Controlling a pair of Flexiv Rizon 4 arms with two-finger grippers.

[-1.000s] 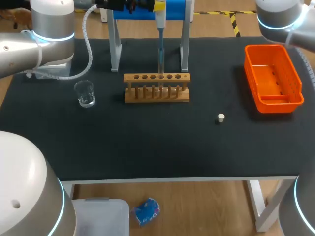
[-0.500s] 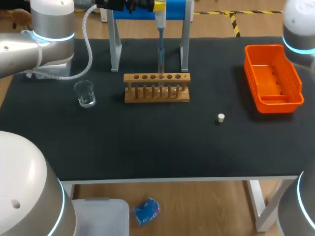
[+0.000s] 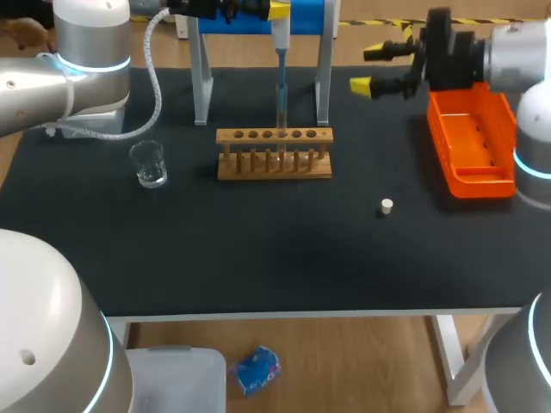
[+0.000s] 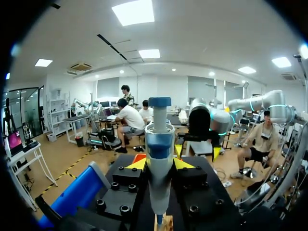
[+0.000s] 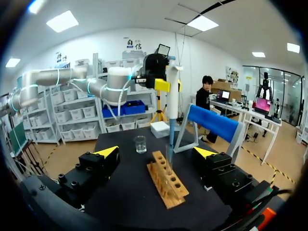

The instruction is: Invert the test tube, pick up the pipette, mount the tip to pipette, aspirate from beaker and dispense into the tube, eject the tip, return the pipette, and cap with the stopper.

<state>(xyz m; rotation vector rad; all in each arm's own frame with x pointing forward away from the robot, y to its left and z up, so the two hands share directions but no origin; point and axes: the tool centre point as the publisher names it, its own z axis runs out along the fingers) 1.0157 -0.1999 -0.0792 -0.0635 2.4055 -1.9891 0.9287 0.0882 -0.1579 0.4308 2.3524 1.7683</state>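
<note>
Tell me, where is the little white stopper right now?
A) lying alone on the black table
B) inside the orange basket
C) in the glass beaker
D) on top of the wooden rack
A: the stopper lies by itself on the black table, between the wooden rack and the orange basket, touching neither.

The head camera looked down on the table (image 3: pixel 258 258) from above and behind. The wrist cameras faced each other across it, sharing the pipette (image 4: pixel 159 149), nearest in the left's.
</note>
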